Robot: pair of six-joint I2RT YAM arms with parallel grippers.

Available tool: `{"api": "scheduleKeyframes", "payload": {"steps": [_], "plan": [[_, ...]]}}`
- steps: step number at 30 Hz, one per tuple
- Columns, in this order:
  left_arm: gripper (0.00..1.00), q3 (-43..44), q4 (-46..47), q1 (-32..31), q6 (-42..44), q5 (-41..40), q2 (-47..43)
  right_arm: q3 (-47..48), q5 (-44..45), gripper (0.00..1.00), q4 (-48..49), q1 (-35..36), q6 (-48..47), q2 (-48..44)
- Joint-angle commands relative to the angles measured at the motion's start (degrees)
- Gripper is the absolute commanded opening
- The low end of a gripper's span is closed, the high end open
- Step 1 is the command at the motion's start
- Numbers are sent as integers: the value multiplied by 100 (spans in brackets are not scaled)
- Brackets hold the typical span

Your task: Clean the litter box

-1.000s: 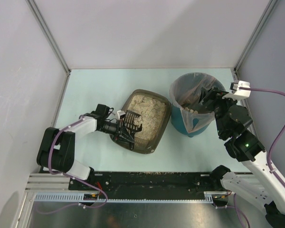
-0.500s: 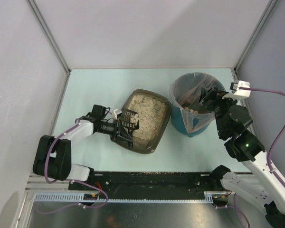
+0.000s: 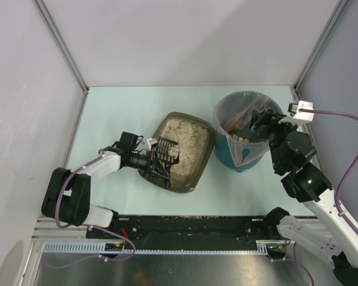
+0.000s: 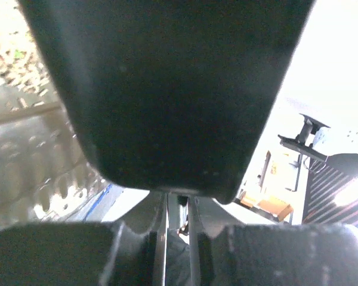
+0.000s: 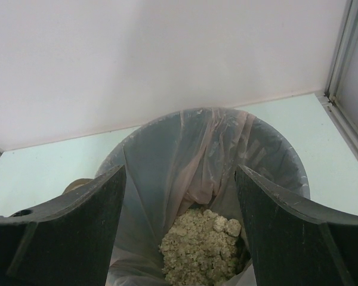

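The dark brown litter box point(image 3: 195, 177) with beige litter sits mid-table. My left gripper point(image 3: 148, 160) is shut on the handle of the black slotted scoop point(image 3: 163, 155), which is at the box's near-left end, over the litter. In the left wrist view the scoop's dark back point(image 4: 167, 89) fills most of the frame and its handle is pinched in my left gripper point(image 4: 178, 238). My right gripper point(image 3: 259, 126) is open and empty over the teal bin point(image 3: 246, 156). In the right wrist view, the right gripper point(image 5: 179, 229) frames the bagged bin point(image 5: 167, 155), with litter clumps point(image 5: 203, 247) at its bottom.
The bin stands just right of the litter box, nearly touching it. Grey walls with metal posts enclose the pale green table point(image 3: 125, 113) on the left, back and right. A black rail point(image 3: 191, 226) with spilled grains runs along the near edge.
The left gripper and scoop drew slightly left, then came back right over the box's near-left end. The right arm has not moved.
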Motion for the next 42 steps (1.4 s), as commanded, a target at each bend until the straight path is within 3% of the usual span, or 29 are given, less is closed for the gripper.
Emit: {"api": "scheduleKeyframes", "payload": {"steps": [1,3,6,9,13,16,18,19,20,22,25,28,29,30,31,34,35,37,38,40,41,42], "plan": [[0,-147,712,28,-436,78,-231,79,91,78,268,3,5,12],[0,-16,663,-159,-341,578,-81,88,39,78,329,2,-46,73],[0,-234,872,508,-612,291,-449,88,-15,78,418,3,-117,65],[0,-156,1199,18,-824,957,-354,88,12,78,453,2,-143,117],[0,-296,1217,481,-1166,1082,-538,88,-32,78,506,3,-144,135],[0,-332,1217,36,-1264,1414,-626,79,-50,78,505,2,-73,153],[0,-428,1217,427,-1238,1416,-731,79,-50,78,506,3,-64,135],[0,-542,1217,952,-1264,1329,-854,79,-41,78,497,11,-38,83],[0,-534,1234,992,-1264,1224,-872,79,-41,78,471,11,-21,65],[0,-412,1217,510,-1264,1476,-829,88,-128,77,462,29,-3,82],[0,-498,1217,930,-1307,1295,-1021,88,-216,77,453,64,-29,109],[0,-446,1261,395,-1220,1494,-1014,79,-225,77,470,108,58,161],[0,-498,1261,551,-1176,1539,-1048,79,-225,77,505,125,76,188],[0,-586,1243,1119,-1159,1330,-1109,79,-225,76,532,134,85,197],[0,-717,1321,1176,-1254,1145,-1171,79,-199,76,532,169,146,206],[0,-439,1428,220,-1255,1494,-1101,88,-190,76,550,196,208,276],[0,-446,1419,315,-1238,1521,-1118,88,-199,76,584,222,191,285],[0,-542,1445,1306,-1202,1390,-1171,88,-199,76,593,240,191,276],[0,-560,1610,1370,-1350,1416,-1163,79,-173,76,576,257,199,259],[0,-429,1806,748,-1492,1730,-1101,88,-138,76,524,275,191,241],[0,-429,1805,720,-1484,1767,-1110,79,-138,76,515,266,130,232],[0,-446,1805,1129,-1457,1742,-1127,79,-120,76,514,284,103,223]]}}
